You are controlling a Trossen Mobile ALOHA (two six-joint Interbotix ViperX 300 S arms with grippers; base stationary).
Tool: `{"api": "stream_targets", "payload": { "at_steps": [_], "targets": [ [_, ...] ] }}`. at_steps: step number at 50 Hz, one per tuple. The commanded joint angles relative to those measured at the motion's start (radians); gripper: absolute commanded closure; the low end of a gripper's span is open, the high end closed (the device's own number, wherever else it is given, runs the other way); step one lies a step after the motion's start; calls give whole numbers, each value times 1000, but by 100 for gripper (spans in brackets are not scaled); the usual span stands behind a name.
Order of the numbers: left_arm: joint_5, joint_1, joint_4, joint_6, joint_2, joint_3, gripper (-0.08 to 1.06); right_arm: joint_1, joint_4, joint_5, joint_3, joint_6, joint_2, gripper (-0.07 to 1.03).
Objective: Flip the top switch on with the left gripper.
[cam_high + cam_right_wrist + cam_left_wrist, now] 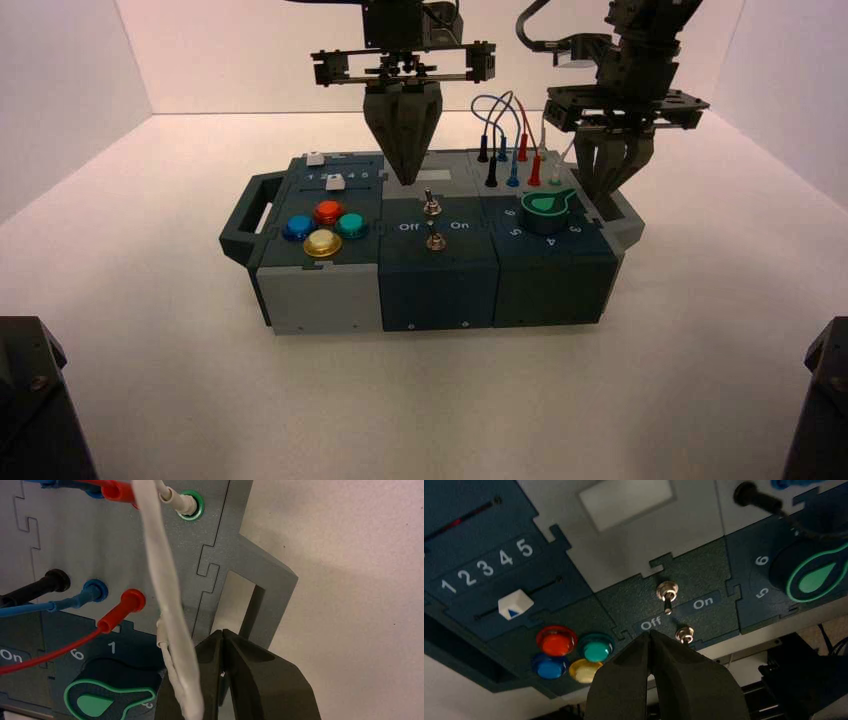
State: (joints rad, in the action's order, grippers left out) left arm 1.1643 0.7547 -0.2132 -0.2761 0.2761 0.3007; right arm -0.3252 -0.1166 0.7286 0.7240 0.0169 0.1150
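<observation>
The top switch (430, 203) (667, 594) is a small silver toggle on the box's dark middle panel, just above the "Off" and "On" lettering. A second, like switch (436, 240) (684, 634) sits below it. My left gripper (406, 180) (650, 633) is shut into a pointed wedge with nothing in it. Its tip hangs a little behind and to the left of the top switch, apart from it. In the left wrist view the tip lies by the "Off" label. My right gripper (601, 190) (222, 632) is shut and waits over the box's right end.
Red, blue, teal and yellow buttons (322, 225) and two white sliders (334, 181) fill the box's left part. A green-and-black knob (547, 208) and plugged wires (512, 150) stand on the right part. A white wire (165, 585) runs beside my right gripper, near the grey handle (260, 587).
</observation>
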Motion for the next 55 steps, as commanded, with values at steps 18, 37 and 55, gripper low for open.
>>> {"api": "stream_targets", "payload": {
  "at_steps": [18,37,55],
  "targets": [
    [-8,5,-2,-17,-5,8,101,-5,5,-3,2,5,17,98],
    [-12,5,3,-12,34,-6,101,-5,5,-3,3,6,17,99],
    [-11,6,3,-12,40,-32,101,-5,5,-2,2,6,17,99]
  ]
}}
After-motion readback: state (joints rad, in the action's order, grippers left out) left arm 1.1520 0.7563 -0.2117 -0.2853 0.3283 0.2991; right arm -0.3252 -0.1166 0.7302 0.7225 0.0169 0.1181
